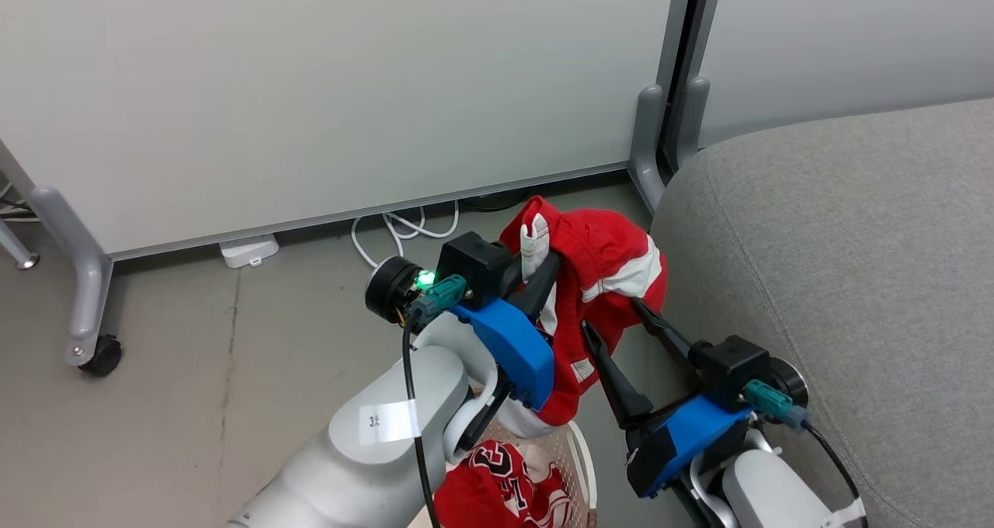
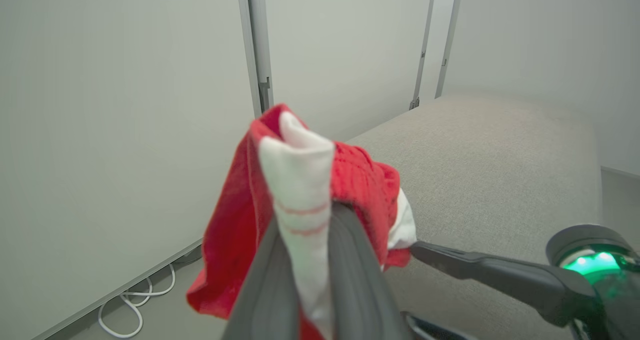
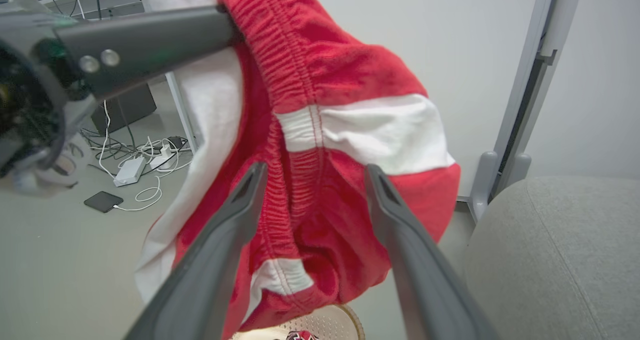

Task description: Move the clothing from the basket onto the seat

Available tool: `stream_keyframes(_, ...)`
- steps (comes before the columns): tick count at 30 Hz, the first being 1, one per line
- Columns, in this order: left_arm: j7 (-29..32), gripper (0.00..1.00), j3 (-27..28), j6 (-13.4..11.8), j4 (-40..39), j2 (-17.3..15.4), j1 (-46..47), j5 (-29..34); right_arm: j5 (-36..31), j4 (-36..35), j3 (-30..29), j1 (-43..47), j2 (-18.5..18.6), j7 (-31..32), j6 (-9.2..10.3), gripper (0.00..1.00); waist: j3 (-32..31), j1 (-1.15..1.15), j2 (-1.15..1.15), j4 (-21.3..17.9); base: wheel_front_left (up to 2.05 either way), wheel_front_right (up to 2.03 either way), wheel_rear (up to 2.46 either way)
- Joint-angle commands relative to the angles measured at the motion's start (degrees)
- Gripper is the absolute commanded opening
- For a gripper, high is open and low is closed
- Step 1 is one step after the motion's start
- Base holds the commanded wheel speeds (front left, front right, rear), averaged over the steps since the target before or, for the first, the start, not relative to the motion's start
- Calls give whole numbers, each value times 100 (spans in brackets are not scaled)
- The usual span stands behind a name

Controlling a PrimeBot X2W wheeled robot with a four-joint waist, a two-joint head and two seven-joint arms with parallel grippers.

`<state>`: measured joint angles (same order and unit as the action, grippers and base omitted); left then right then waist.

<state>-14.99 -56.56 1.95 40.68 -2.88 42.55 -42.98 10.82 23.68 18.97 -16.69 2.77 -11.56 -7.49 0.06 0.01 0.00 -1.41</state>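
red jersey point(image 1: 497, 477): crumpled in the basket at the bottom edge of the head view, under the left forearm, black-and-white lettering facing up; not yet lifted.
left gripper point(image 1: 541, 268): pinched narrow on a white-trimmed fold of the red shorts; in the left wrist view, cloth squeezed between both fingers and poking out past the tips.
basket point(image 1: 588, 466): low in the head view, only a stretch of perforated cream wall and rim showing; directly below the hanging garment.
red shorts point(image 1: 613, 268): in the air, hung from the left gripper, draped down toward the basket; just beside the rounded edge of the seat, not yet over it.
handling: soft, light and limp by the look of it; bound to sag and swing rather than hold shape; no risk of breakage; a thin pinch of trim judged liable to slip.
best hold: probably the gathered elastic waistband, a thick bunch with more to bite on.
right gripper point(image 1: 617, 322): spread wide, holding nothing; in the right wrist view one finger on each side of the hanging bulk, ribbed waistband between them; touching the cloth or not, cannot tell.
seat point(image 1: 854, 241): light grey cushion at the right, bare on top, close beside both grippers.
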Motion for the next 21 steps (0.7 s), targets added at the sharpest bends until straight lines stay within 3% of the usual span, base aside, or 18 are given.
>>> stream_keyframes(1, -26, 0, -33, -30, -27, -3, 101, -34, 56, 111, 34, -173, 19, -44, -1, 100, 2, -1, 0, 3, 0, 0, 0)
stream_keyframes(21, -29, 0, -374, -40, -219, -3, 69, -253, 487, 1674, -48, -1325, 19, -364, -1, 100, -6, -1, 0, 138, 0, 0, 0)
